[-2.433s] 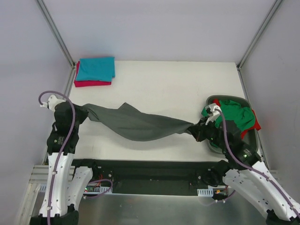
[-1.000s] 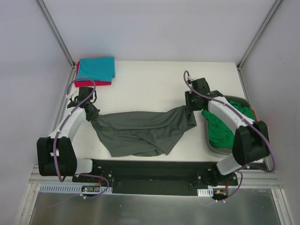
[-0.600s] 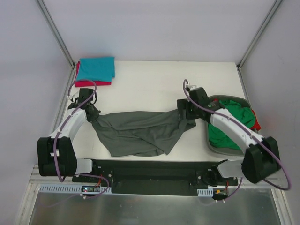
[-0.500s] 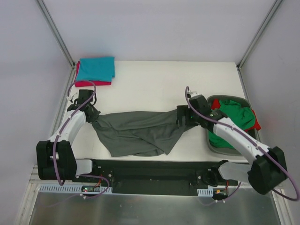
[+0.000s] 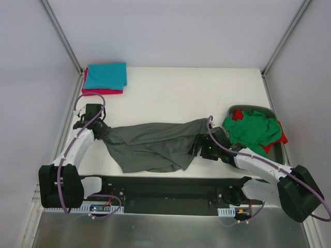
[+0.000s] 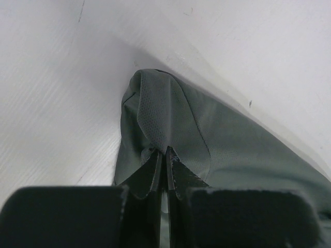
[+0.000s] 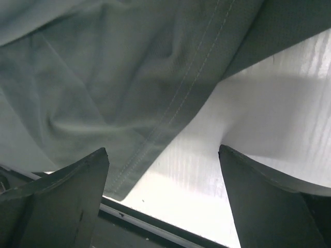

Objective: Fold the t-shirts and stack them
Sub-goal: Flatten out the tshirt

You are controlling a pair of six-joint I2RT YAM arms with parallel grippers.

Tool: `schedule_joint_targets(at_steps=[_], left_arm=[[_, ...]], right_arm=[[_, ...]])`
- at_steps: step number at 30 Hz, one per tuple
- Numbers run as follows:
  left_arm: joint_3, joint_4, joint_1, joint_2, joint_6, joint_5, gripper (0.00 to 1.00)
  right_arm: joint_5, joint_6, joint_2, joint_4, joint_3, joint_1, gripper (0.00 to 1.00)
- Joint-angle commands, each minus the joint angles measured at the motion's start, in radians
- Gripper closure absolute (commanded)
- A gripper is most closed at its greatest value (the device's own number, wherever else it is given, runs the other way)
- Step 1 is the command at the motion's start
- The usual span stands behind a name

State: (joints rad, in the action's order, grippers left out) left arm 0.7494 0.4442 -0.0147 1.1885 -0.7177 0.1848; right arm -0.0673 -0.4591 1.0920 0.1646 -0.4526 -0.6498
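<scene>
Grey cloth filled only part of both wrist views, and little of the dark grey shirt (image 5: 155,144) could be read there. One showed only a pinched fold, the other a stitched hem running out of the picture. From above, the shirt lay spread and rumpled on the table (image 5: 181,93), to the left of the tub (image 5: 258,108). The tub itself was mostly hidden under the green shirt (image 5: 251,129). The red shirt (image 5: 283,135) showed only as slivers at the green one's edges. Well left of the tub, at the far corner, the teal shirt (image 5: 106,76) covered all but a strip of the crimson-pink shirt (image 5: 101,92).

The left claw (image 6: 164,155) was clenched on the grey shirt's corner farthest from the tub, its fingers nearly touching with cloth between them. The right claw (image 7: 163,150) stood released, fingers wide apart over the hem and bare table, grasping nothing. From above, its fingers were hard to pick out against the cloth.

A second earlier the right claw had held the shirt's corner beside the tub's far-left rim. It had since let go and drawn back to just left of the tub's near end. The arm now crossed the tub's near end, so more of the green shirt showed. The left claw had kept its hold.
</scene>
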Motion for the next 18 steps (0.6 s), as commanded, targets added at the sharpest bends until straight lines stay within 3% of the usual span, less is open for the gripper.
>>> schedule_joint_targets(at_steps=[1,4,13,18], left_arm=[[-0.015,-0.006,-0.005,-0.032,0.014,-0.016,1.00],[-0.015,-0.007,-0.005,-0.033,0.015,-0.019,1.00],[-0.012,-0.007,-0.005,-0.032,0.015,-0.010,1.00],[-0.004,-0.009,-0.005,-0.026,0.017,-0.008,1.00]], right_arm=[[0.053,-0.059,0.068,-0.097,-0.015,-0.004,0.11],[0.061,-0.058,0.127,-0.116,-0.034,-0.007,0.17],[0.112,-0.066,0.106,-0.125,-0.032,-0.013,0.60],[0.101,-0.018,0.077,-0.106,-0.044,-0.014,0.78]])
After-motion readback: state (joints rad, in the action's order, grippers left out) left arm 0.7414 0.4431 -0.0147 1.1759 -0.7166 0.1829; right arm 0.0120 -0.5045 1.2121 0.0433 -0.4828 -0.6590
